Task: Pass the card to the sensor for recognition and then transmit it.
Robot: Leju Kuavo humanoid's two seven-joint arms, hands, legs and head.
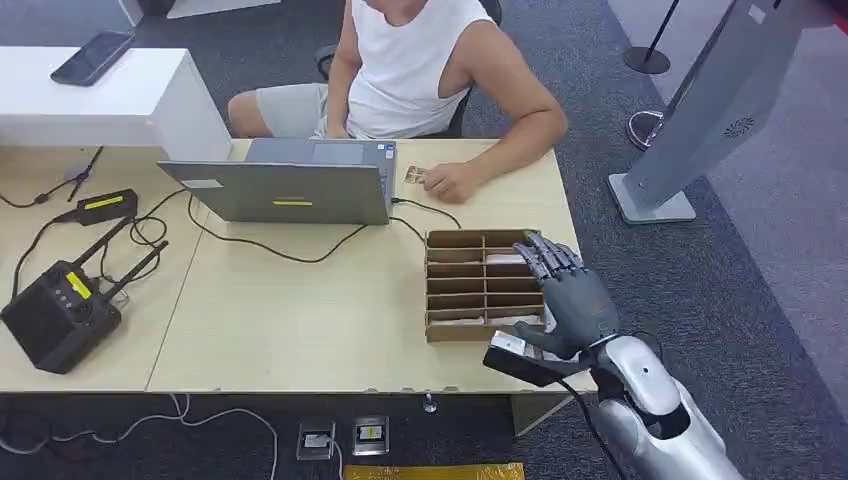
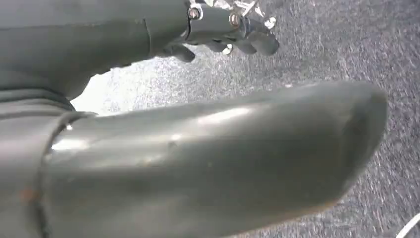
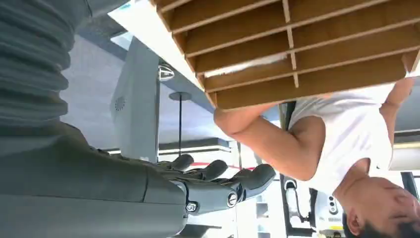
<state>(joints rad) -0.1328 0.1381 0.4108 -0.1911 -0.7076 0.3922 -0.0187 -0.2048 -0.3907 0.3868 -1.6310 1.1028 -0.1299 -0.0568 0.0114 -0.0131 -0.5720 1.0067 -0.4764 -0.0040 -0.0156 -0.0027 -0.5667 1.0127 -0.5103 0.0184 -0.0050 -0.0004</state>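
Hovering over the right edge of the cardboard divider box (image 1: 482, 285), the robot's right hand (image 1: 565, 290) is spreading its fingers wide and holding nothing. White cards (image 1: 505, 259) are lying in the box's right-hand compartments, just beside the fingers. The box is sitting on the pale wooden desk (image 1: 300, 320), near its right edge. Across the desk, a seated person is resting a hand (image 1: 452, 182) on a small card (image 1: 415, 175) beside an open laptop (image 1: 290, 185). The left hand (image 2: 223, 29) is hanging over grey carpet, its fingers stretching out and holding nothing.
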